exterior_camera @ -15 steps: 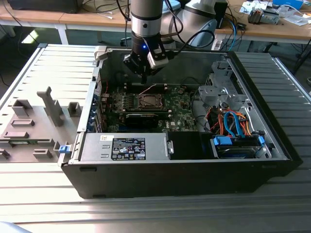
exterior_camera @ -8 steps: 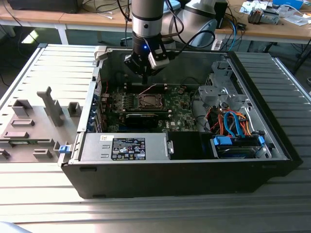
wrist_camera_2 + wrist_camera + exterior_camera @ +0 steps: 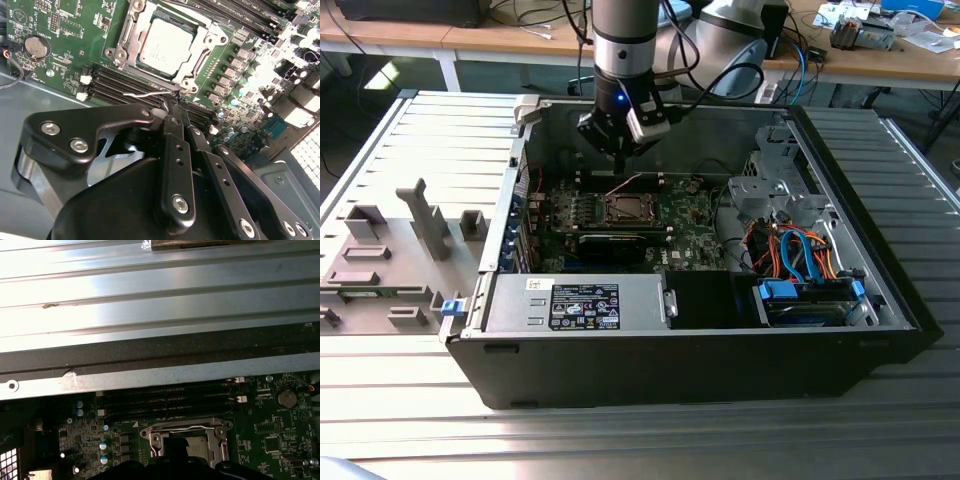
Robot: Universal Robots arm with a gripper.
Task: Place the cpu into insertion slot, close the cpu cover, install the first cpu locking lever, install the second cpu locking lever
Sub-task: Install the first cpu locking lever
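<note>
The silvery cpu [image 3: 167, 42] lies in the insertion slot [image 3: 116, 54] on the green motherboard. The grey cpu cover [image 3: 134, 30] is down over it, and the chip shows through its window. One thin wire locking lever [image 3: 147, 93] stands loose and raised beside the socket, over the memory slots. My gripper [image 3: 170, 106] is shut, its tips right at this lever; whether they pinch it I cannot tell. In the exterior view the gripper [image 3: 619, 152] hangs inside the case just above the socket [image 3: 625, 208]. The first wrist view shows the socket frame [image 3: 187, 429] below the case wall.
Long black memory slots [image 3: 125, 82] flank the socket. A black card [image 3: 615, 243] and a labelled power supply [image 3: 580, 303] lie nearer the front. Blue and orange cables [image 3: 800, 255] fill the exterior view's right. Case walls [image 3: 650, 365] surround the board. Grey fixtures [image 3: 425, 215] stand outside.
</note>
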